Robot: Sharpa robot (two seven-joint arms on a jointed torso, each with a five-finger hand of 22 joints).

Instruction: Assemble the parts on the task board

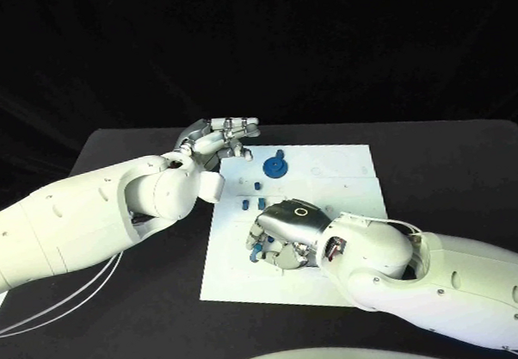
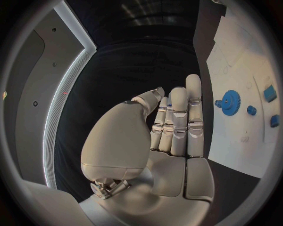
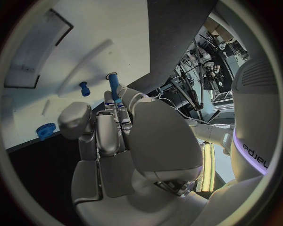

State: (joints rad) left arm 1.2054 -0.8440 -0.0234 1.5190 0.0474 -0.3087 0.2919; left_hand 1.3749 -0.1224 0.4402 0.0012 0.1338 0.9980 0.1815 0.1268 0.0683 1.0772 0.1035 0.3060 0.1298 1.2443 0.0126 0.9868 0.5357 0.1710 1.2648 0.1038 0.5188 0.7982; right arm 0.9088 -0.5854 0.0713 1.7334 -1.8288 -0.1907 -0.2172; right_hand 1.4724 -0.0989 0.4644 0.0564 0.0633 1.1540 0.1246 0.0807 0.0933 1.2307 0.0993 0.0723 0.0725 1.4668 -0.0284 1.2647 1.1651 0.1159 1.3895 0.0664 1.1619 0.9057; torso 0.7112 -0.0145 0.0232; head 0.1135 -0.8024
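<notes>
The white task board (image 1: 334,180) lies in the middle of the black table. A blue gear (image 1: 277,165) stands near its far left corner, with small blue parts (image 1: 260,185) just in front of it. My left hand (image 1: 220,138) hovers at the board's far left corner. In the left wrist view its fingers (image 2: 177,122) are straight and hold nothing, with the gear (image 2: 230,100) beside them. My right hand (image 1: 283,229) is over the board's left side. In the right wrist view its fingers pinch a long blue peg (image 3: 113,87). A short blue peg (image 3: 84,88) stands on the board nearby.
More small blue parts (image 1: 258,250) lie beyond my right hand on the board's left side. The board's right half (image 1: 348,196) is bare. Black table (image 1: 458,176) surrounds the board on all sides.
</notes>
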